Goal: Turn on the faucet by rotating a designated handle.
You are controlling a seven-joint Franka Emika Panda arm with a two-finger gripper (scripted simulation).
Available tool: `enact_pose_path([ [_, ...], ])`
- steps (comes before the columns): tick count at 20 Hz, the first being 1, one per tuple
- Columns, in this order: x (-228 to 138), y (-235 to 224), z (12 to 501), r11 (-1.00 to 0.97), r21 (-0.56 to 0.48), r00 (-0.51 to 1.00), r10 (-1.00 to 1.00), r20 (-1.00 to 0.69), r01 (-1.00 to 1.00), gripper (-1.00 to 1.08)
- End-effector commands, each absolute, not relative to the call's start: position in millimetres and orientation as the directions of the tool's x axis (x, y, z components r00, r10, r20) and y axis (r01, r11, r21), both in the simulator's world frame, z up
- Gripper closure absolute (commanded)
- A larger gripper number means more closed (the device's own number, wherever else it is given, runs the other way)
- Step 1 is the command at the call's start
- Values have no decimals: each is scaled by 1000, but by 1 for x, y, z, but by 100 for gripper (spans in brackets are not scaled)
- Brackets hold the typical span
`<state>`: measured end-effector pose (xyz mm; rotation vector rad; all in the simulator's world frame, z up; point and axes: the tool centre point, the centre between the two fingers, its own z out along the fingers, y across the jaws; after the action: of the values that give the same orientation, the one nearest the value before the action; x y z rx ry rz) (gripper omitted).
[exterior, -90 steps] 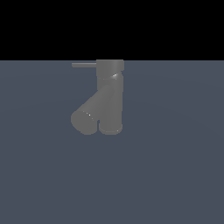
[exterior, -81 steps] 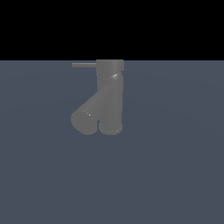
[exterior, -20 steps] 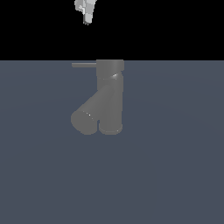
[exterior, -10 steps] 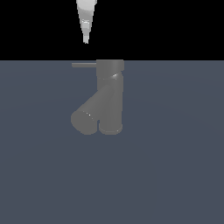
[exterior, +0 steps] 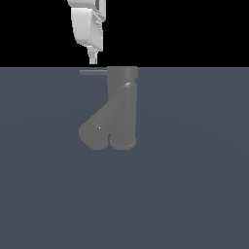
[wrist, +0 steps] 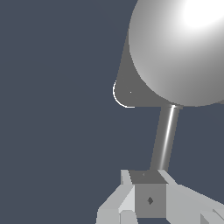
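**Faucet: handle not yet turned**

Gripper (exterior: 93, 61): above handle's outer end, just clear; fingers together, holding nothing. Handle (exterior: 94, 72): thin rod, level, sticking toward the exterior view's left. Faucet (exterior: 121, 107): upright behind. Rotation apparently entirely remaining.

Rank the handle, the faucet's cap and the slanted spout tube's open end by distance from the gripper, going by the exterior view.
1. The handle: thin rod directly beneath the gripper.
2. The cap: toward the exterior view's right, atop the faucet.
3. The spout tube's end: lowest, well below the handle.
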<state>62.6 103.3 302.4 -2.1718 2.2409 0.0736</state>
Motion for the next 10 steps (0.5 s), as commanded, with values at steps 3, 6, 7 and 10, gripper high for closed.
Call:
enact_pose_path([
  [3, 74, 110, 287, 110, 13, -110, -994, -24, -994, 108],
  [6, 80, 114, 279, 147, 8, -147, -989, -14, -989, 108],
  [7, 81, 115, 277, 156, 6, -156, -988, -11, -988, 108],
  [10, 84, 117, 272, 178, 3, -178, -984, -4, -984, 108],
])
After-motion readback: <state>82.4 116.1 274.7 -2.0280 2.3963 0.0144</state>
